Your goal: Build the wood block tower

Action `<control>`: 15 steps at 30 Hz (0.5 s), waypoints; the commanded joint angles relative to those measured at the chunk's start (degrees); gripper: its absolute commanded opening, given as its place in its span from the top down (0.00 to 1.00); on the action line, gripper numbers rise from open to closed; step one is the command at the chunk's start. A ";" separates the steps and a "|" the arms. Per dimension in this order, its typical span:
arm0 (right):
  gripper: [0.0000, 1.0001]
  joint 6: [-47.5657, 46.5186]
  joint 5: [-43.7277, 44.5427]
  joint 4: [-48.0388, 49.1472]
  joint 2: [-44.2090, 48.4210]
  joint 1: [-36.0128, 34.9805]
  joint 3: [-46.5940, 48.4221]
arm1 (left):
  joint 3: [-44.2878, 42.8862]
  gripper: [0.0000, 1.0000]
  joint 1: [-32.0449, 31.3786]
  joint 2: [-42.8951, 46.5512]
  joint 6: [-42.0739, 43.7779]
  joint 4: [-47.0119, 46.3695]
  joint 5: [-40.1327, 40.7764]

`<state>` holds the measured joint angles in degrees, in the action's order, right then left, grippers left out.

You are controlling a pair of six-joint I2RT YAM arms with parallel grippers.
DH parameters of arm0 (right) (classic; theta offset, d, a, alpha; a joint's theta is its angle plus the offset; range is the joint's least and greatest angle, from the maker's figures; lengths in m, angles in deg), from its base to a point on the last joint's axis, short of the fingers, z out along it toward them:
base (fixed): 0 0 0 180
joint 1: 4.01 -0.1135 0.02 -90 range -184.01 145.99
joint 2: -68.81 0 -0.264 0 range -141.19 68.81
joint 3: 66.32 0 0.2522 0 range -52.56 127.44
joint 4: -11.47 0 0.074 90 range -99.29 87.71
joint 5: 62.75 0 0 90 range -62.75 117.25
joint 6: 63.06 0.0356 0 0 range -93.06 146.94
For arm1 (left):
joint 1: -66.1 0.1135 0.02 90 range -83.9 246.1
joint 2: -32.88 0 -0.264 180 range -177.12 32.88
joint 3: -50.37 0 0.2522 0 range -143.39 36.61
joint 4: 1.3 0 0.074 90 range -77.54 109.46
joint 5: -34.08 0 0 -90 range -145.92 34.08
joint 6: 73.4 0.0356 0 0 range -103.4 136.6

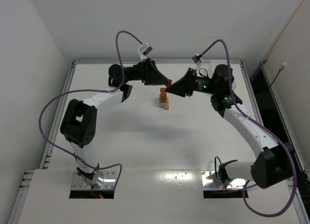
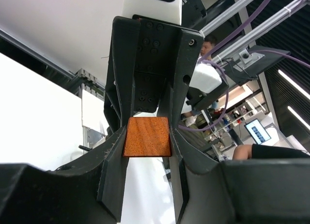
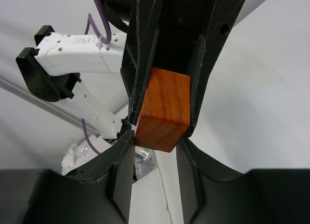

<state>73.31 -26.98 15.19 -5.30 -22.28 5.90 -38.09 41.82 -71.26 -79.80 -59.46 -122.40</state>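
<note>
Top view: the left gripper (image 1: 167,82) and right gripper (image 1: 168,91) meet nose to nose over the far middle of the white table (image 1: 145,151), just above the short tower of light tan wooden blocks (image 1: 166,105); both hold the same orange-brown wooden block, presumably so that the left can pass it to the right. Left wrist view: jaws clamped on the orange-brown wooden block (image 2: 147,136) by its two side faces, square between the fingers. Right wrist view: jaws clamped on the same orange-brown wooden block (image 3: 162,110) by opposite faces, slightly skewed; we judge handover from left gripper to right gripper is the step in hand.
</note>
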 commanded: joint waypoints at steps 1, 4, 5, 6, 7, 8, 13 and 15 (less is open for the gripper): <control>0.98 -2.51 -0.61 2.92 0.27 -0.46 2.28 | -0.71 0.77 0.37 2.10 1.91 1.66 1.09; 1.00 -3.13 -0.61 2.92 0.28 -0.46 2.28 | -0.19 0.29 0.37 2.10 4.19 5.54 1.09; 1.00 -3.74 -0.61 2.92 0.28 -0.46 2.28 | 0.42 0.18 0.37 2.88 4.99 6.52 1.70; 1.00 -4.35 -0.61 2.92 0.80 -0.46 1.75 | 0.43 0.11 0.37 2.89 6.65 7.31 1.70; 1.00 -4.36 -0.61 2.22 0.81 -0.46 1.75 | 1.82 0.03 0.89 3.67 7.36 8.10 2.22; 1.00 -4.97 -0.61 2.21 1.50 -0.46 1.23 | 2.44 0.02 0.89 4.29 7.37 8.11 2.23; 1.00 -8.75 -0.61 -1.64 3.26 0.16 0.08 | 6.05 0.00 3.35 6.66 12.71 11.70 3.99; 1.00 -12.50 0.44 -7.43 4.75 0.77 -0.54 | 7.20 0.00 5.89 9.28 16.75 18.72 5.56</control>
<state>67.13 -26.37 10.90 -3.81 -21.95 5.62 -31.55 44.10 -67.52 -70.00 -46.17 -119.75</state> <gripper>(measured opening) 0.322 0.996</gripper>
